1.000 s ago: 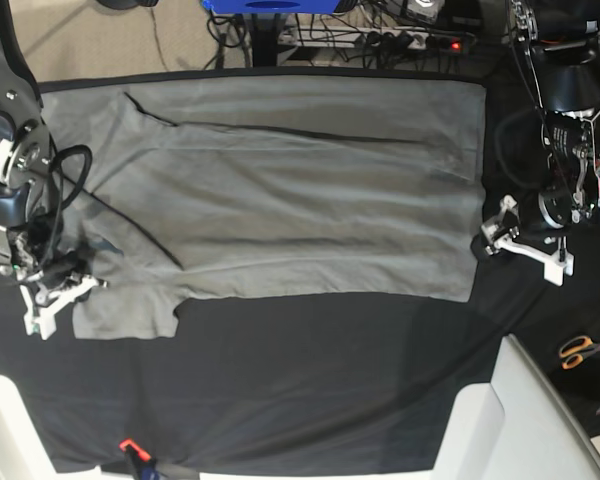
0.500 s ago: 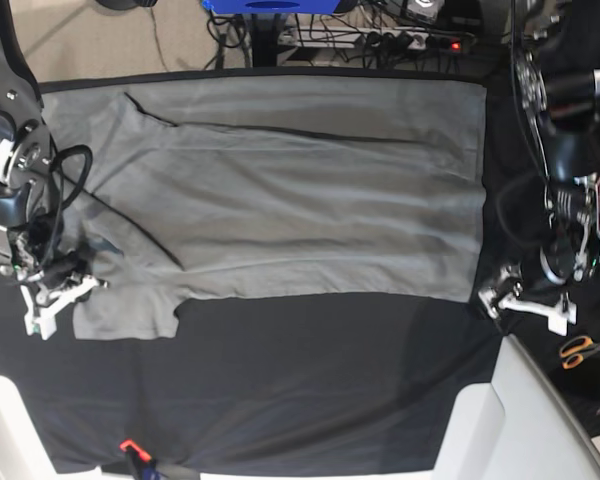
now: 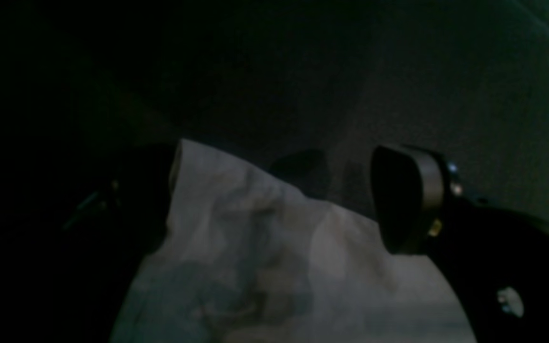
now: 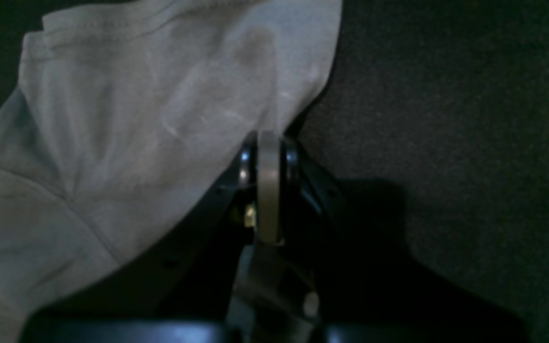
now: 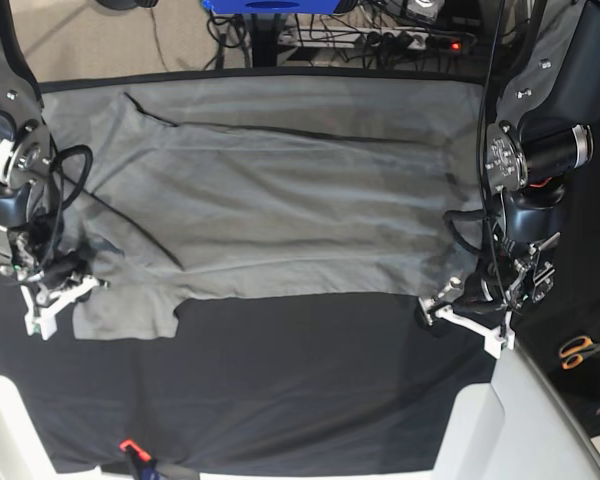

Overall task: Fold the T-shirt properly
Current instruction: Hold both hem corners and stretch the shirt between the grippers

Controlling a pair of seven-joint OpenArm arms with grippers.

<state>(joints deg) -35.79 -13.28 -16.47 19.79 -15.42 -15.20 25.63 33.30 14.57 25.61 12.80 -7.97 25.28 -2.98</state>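
A black table cloth (image 5: pixel 280 390) covers the table. Tangled cables (image 5: pixel 380 30) and a power strip (image 5: pixel 365 42) lie on the floor along the frame's top; orange-handled scissors (image 5: pixel 580 351) sit lower right.

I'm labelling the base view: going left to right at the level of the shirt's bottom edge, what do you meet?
The right gripper, shut on the T-shirt's sleeve → the grey T-shirt → the left gripper, open at the shirt's lower corner → the orange-handled scissors.
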